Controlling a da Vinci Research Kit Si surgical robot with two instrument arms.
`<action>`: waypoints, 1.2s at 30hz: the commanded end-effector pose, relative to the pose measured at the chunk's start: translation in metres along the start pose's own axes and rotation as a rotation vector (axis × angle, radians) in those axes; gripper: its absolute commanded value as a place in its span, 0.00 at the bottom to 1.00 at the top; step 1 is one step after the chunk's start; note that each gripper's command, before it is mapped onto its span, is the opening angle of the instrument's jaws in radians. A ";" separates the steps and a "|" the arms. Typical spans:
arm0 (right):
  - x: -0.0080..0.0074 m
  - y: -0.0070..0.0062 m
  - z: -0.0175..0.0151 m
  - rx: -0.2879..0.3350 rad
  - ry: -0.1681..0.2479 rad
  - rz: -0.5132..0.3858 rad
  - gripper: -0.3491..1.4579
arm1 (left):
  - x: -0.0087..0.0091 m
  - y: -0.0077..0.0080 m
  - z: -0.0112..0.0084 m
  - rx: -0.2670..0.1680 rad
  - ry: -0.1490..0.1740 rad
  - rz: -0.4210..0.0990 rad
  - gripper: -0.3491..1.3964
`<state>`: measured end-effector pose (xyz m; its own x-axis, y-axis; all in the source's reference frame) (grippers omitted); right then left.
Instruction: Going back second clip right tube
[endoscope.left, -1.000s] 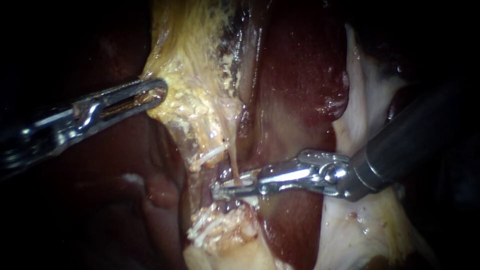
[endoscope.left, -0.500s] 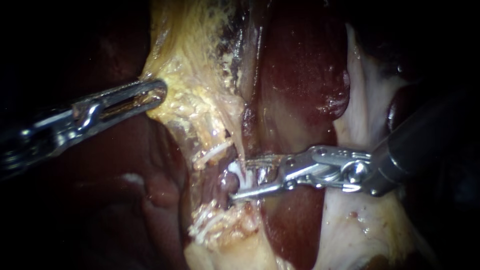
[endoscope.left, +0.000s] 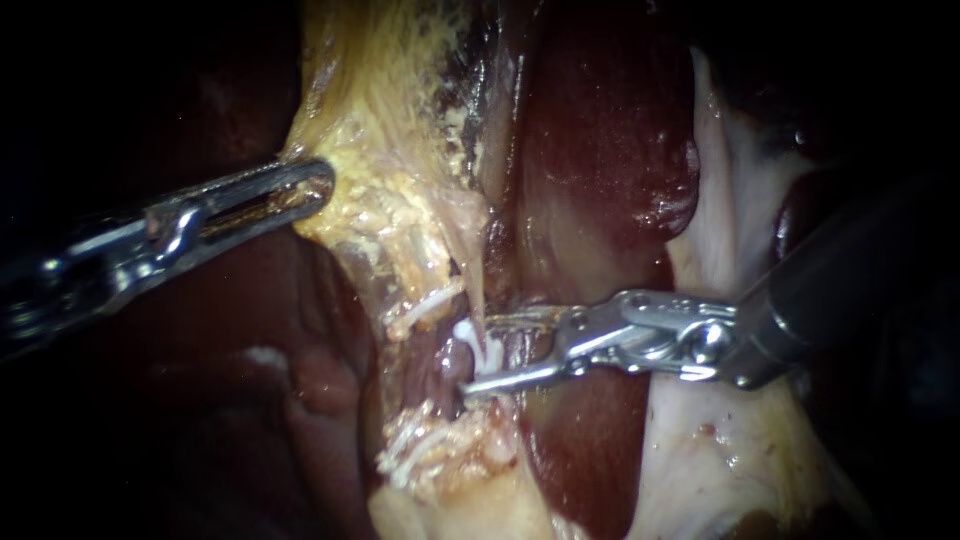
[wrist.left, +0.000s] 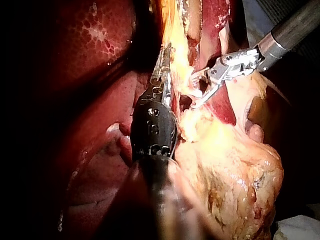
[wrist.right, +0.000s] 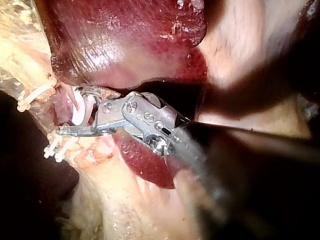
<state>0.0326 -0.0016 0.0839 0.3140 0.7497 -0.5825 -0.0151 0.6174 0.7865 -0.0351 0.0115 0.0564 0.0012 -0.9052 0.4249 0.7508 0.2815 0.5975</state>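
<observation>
Reaching in from the right edge of the frame with the right instrument (endoscope.left: 475, 357), holding its jaws spread apart at frame centre. Bracketing the white clip (endoscope.left: 478, 345) in the gap between those jaws, near their tips: one jaw lying just above it, the other just below, neither closing on it.

Finding that white clip seated across the right tube (endoscope.left: 472, 300), a thin pale strand dropping from the yellowish tissue (endoscope.left: 390, 200) in the upper middle of the frame toward the centre. Showing the same in the right wrist view: white clip (wrist.right: 78, 106) lying between the parted jaws, close to their tips, beside dark red tissue.

Clamping with the left instrument (endoscope.left: 322, 185) in the upper left of the frame, jaws pressed together on the edge of the yellowish tissue, well apart from the white clip.

Showing also an upper-left clip (endoscope.left: 425, 305) just up and left of the spread jaws, and lower clips (endoscope.left: 420, 450) in the lower middle of the frame. Filling the upper middle and right of centre with the dark red liver (endoscope.left: 600, 150).
</observation>
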 end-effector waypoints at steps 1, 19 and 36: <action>-0.0001 -0.0001 0.0004 0.008 -0.003 0.003 0.52 | 0.0000 0.0000 0.0000 0.000 0.000 0.000 0.00; -0.0003 0.0028 -0.0002 0.016 0.003 0.024 0.52 | 0.0000 -0.0004 0.0001 -0.002 0.000 -0.001 0.00; 0.0019 0.0033 -0.0045 -0.002 0.015 0.003 0.53 | -0.0001 -0.0004 -0.0001 -0.001 0.001 -0.001 0.00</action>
<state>0.0287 0.0029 0.0844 0.3000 0.7554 -0.5825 -0.0183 0.6151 0.7882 -0.0353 0.0114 0.0562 0.0007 -0.9058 0.4237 0.7518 0.2799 0.5970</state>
